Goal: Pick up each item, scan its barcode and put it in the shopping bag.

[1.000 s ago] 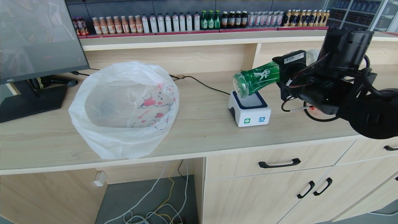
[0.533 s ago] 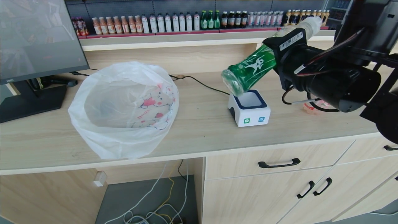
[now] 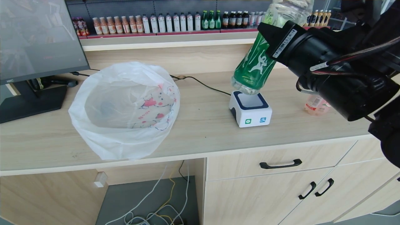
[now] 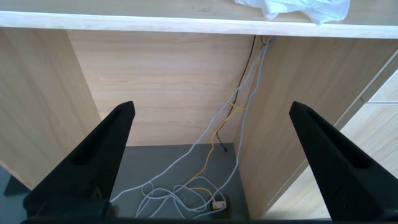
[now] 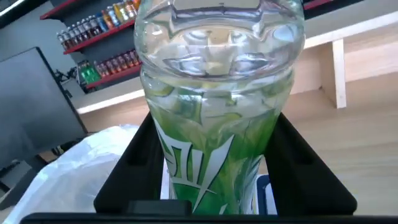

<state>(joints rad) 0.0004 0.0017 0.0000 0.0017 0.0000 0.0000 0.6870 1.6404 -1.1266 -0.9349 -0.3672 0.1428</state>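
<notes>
A long pale wooden table (image 3: 200, 134) carries a wide-open white plastic shopping bag (image 3: 125, 109) towards the robot's left and a small white scanner (image 3: 250, 109) nearer the middle. The right gripper (image 3: 272, 37) hangs above the scanner, jaws clenched around a green-labelled bottle (image 3: 253, 67) that is tilted slightly, its base just over the scanner window. The left gripper (image 4: 211, 155) hangs in front of the table edge, jaws spread wide, holding nothing. A small pink bottle (image 3: 315, 104) sits on the table to the scanner's right, partly hidden by the arm. Scanning seems the step in hand. Next, the bottle needs carrying across to the bag's mouth and letting go inside.
</notes>
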